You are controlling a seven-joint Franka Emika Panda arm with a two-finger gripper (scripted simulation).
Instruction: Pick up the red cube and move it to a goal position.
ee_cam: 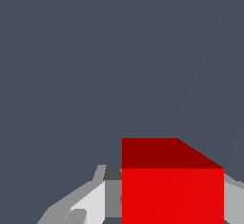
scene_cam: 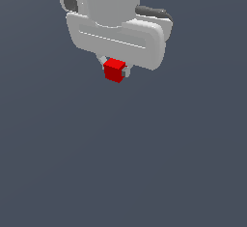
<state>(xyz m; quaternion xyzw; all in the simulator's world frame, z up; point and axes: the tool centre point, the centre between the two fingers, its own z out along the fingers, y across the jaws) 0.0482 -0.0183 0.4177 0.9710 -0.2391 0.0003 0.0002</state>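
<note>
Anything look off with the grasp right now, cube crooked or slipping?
Nothing stands out. The red cube sits between the fingers of the hand, faces roughly square to them, with no visible tilt or damage.

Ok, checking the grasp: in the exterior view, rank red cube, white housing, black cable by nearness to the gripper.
1. red cube, clamped between the gripper fingers.
2. white housing, directly above.
3. black cable, higher, exterior view's right.
</note>
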